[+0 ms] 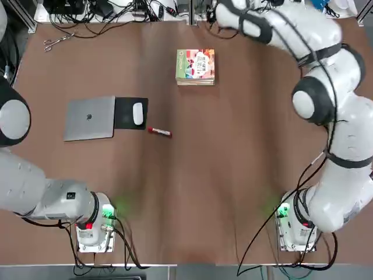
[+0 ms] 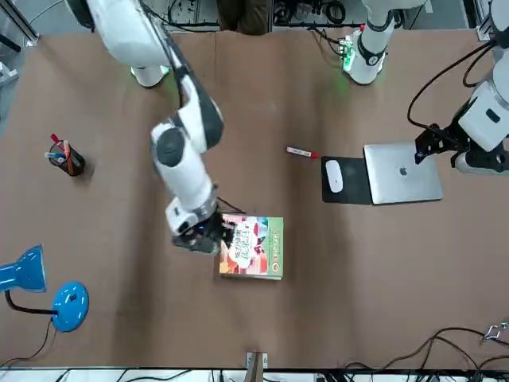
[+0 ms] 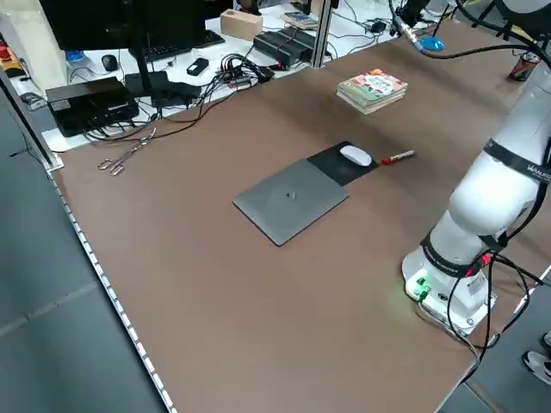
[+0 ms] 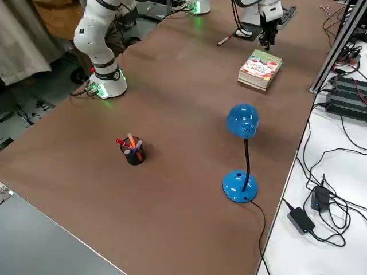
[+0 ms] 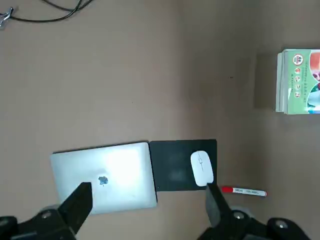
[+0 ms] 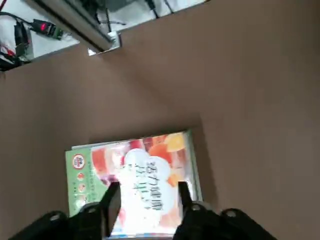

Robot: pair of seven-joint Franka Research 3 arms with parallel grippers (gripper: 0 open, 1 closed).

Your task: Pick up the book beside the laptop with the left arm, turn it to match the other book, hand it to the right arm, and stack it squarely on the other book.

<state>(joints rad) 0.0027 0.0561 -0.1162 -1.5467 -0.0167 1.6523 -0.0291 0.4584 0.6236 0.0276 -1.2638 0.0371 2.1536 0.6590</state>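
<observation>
The colourful book (image 1: 196, 63) lies flat on top of the other book (image 4: 253, 81) at the far middle of the table, and only the lower book's edge shows under it. My right gripper (image 6: 147, 197) hangs well above the cover, fingers (image 6: 112, 200) apart and holding nothing. From the front, the right gripper (image 2: 208, 235) sits at the stack's side edge. The silver laptop (image 1: 89, 118) lies closed at the left. High above it my left gripper (image 5: 147, 205) is open and holds nothing.
A black mousepad (image 1: 123, 112) with a white mouse (image 1: 138, 113) adjoins the laptop, and a red marker (image 1: 159, 132) lies beside them. A pen cup (image 2: 65, 158) and a blue desk lamp (image 2: 48, 288) stand on the robot's right side. Scissors (image 1: 56, 41) lie far left.
</observation>
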